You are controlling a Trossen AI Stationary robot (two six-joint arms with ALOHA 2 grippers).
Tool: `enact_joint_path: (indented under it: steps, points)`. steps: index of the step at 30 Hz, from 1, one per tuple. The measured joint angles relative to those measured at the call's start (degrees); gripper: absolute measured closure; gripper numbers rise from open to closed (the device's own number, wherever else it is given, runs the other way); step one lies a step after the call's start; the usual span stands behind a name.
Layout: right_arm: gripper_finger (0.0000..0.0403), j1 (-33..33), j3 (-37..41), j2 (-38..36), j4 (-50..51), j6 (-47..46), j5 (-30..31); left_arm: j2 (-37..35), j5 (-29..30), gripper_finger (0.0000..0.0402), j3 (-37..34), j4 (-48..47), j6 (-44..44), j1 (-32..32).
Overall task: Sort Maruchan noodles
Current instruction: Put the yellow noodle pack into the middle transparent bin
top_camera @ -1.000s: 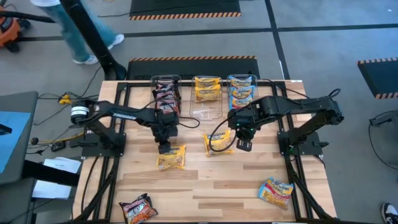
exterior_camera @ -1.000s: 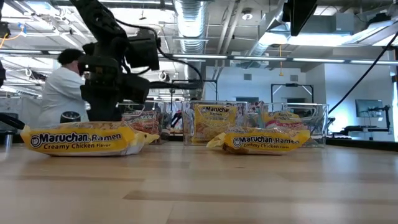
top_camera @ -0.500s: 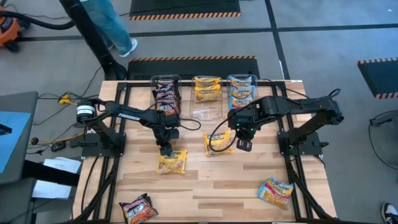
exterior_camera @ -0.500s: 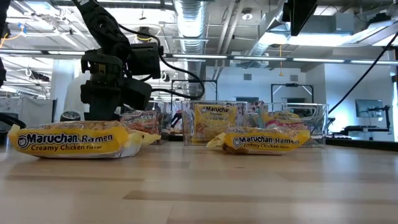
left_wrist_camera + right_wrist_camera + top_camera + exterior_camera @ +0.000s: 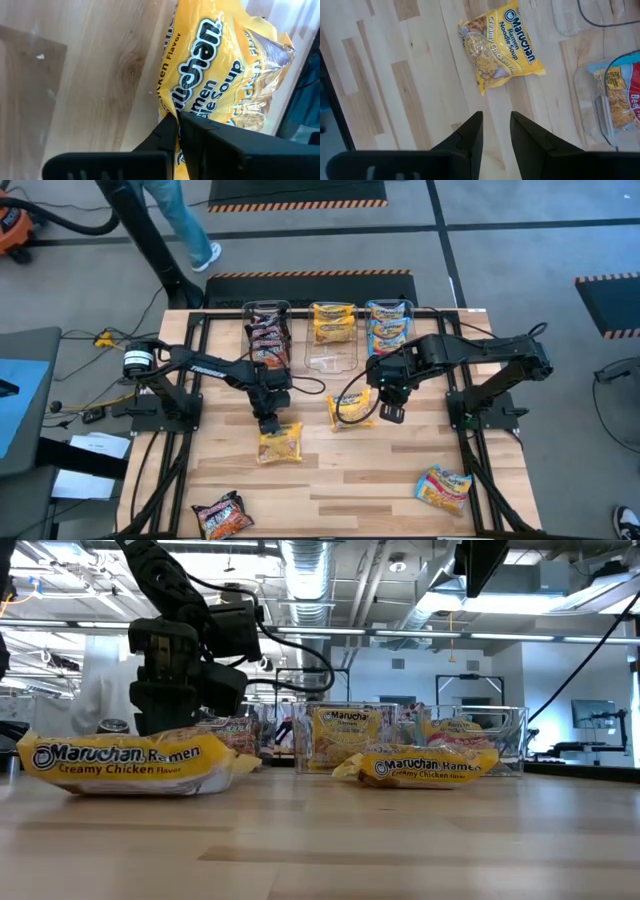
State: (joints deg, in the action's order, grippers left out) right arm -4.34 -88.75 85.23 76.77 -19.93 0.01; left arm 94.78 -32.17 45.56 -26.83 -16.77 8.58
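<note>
Where left tool [image 5: 268, 423] clenches its edge | yellow ramen packet [image 5: 280, 444]: crinkly, "Creamy Chicken" | right tool [image 5: 390, 412]: parted, empty

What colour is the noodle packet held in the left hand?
Yellow-orange packet; the left wrist view shows it best.

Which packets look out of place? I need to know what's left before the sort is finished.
Four lie loose on the table, outside the tubs: a yellow packet pinched at its edge by the left gripper, another yellow packet beside the right gripper, a maroon packet and a blue-pink packet near the front corners.
</note>
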Motion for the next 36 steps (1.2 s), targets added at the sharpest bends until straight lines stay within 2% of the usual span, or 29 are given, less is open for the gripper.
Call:
enact_joint_path:
  steps: [6, 9, 19, 23, 28, 36]
  points:
    - [0.0280, -0.14, 0.00, 0.00, -0.14, -3.05, -0.42, 0.13, -1.47, 0.0401, 1.95, -0.96, -0.42, -0.32]
    - [0.0280, -0.79, 0.00, 0.00, -0.16, -4.52, -3.43, 0.11, -1.76, 0.0401, 4.29, -0.68, -0.38, -1.00]
    - [0.0280, -5.95, 0.00, 0.00, -2.74, -7.05, -6.94, 0.07, -1.84, 0.0401, 12.42, -0.57, 0.50, -5.04]
    - [0.0280, -8.10, 0.00, 0.00, -3.99, -5.71, -14.05, 0.04, -1.23, 0.0401, 13.48, -0.69, 0.43, -6.41]
    - [0.0280, -12.07, 1.29, -0.07, -12.41, -0.73, -19.88, 0.02, -0.54, 0.0401, 13.92, -0.48, -0.70, -8.02]
    - [0.0280, -14.43, 8.24, 0.00, -26.46, 0.07, -19.34, 0.00, -0.18, 0.0401, 13.92, -0.52, -1.49, -10.33]
